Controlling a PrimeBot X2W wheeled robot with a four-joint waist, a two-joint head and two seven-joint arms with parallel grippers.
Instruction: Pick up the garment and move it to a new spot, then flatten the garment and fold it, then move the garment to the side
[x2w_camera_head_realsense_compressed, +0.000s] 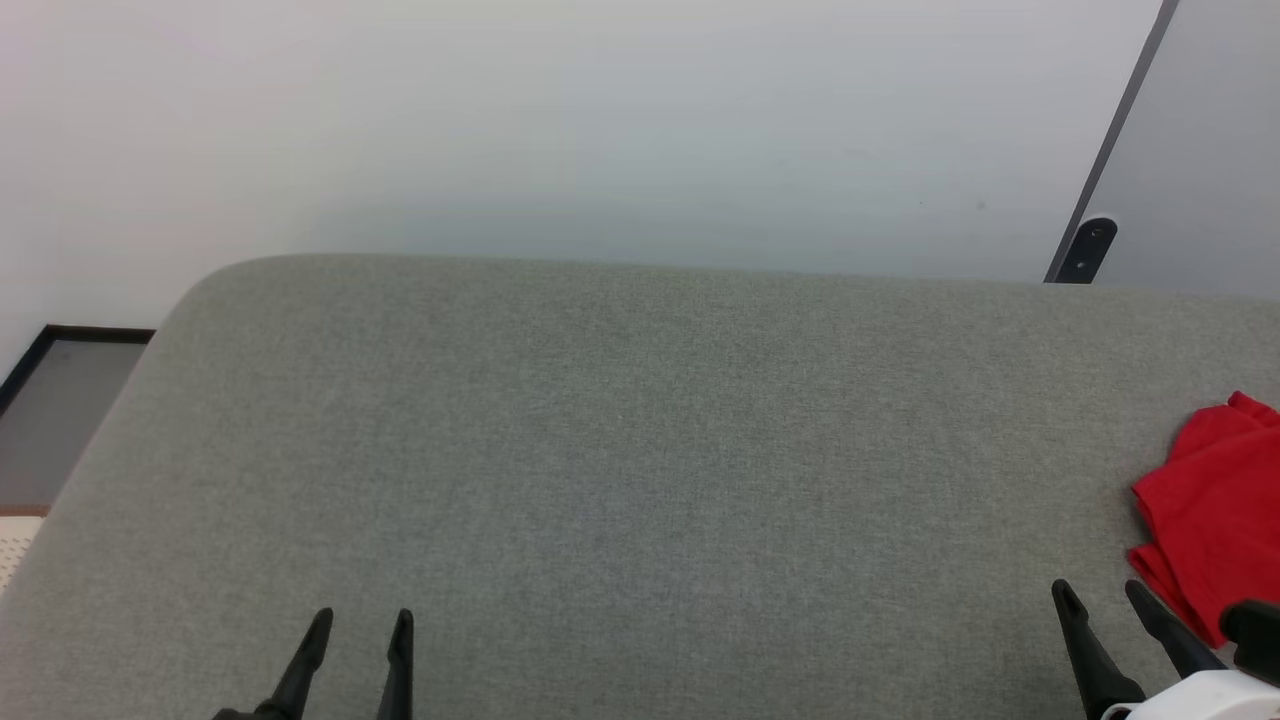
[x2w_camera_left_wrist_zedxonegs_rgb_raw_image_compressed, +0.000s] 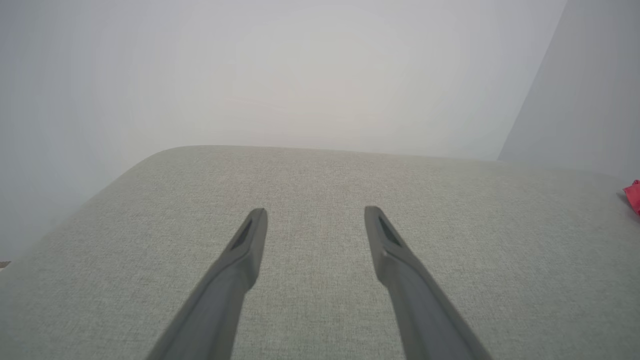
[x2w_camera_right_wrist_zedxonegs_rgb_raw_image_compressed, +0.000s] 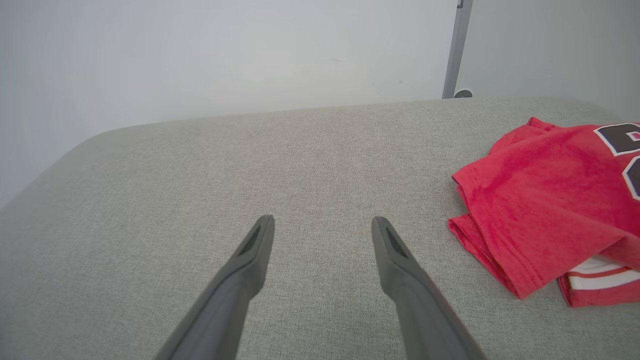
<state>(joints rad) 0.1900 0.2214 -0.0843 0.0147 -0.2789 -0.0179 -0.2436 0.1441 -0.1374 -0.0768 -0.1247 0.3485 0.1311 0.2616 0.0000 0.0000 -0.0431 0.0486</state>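
L claw (x2w_camera_head_realsense_compressed: 362, 617) & R claw (x2w_camera_head_realsense_compressed: 1098, 592) both spread, empty; garment (x2w_camera_right_wrist_zedxonegs_rgb_raw_image_compressed: 540, 200) lies in loose layers at tabletop (x2w_camera_head_realsense_compressed: 640, 450) right edge, just beside R claw, so looks folded/set aside, tho maybe unstarted, can't tell.

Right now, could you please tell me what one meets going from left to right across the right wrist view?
The open right gripper → the crumpled red jersey with black lettering.
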